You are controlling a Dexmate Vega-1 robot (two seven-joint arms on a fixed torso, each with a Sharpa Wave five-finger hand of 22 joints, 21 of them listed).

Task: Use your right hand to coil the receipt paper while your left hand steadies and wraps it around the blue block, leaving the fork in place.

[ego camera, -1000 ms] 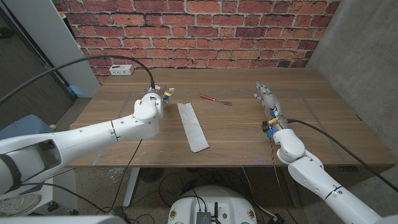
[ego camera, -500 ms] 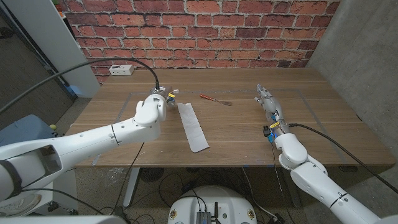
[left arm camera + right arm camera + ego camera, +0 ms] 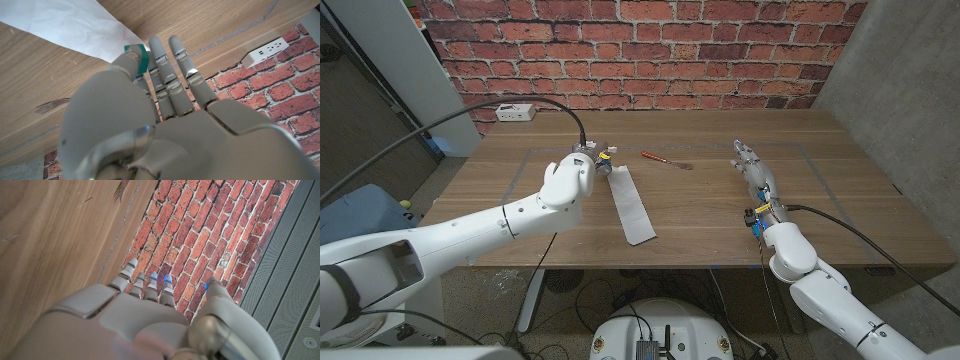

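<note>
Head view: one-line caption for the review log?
Left hand at the receipt paper's far end; right hand waits apart; fork untouched.

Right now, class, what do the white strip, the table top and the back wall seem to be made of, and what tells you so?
The white strip looks like thin matte paper: it lies flat, with faint creases in the left wrist view. The table top seems wood or wood veneer, a smooth brown surface with visible grain. The back wall looks like rough red brick with pale mortar lines.
</note>
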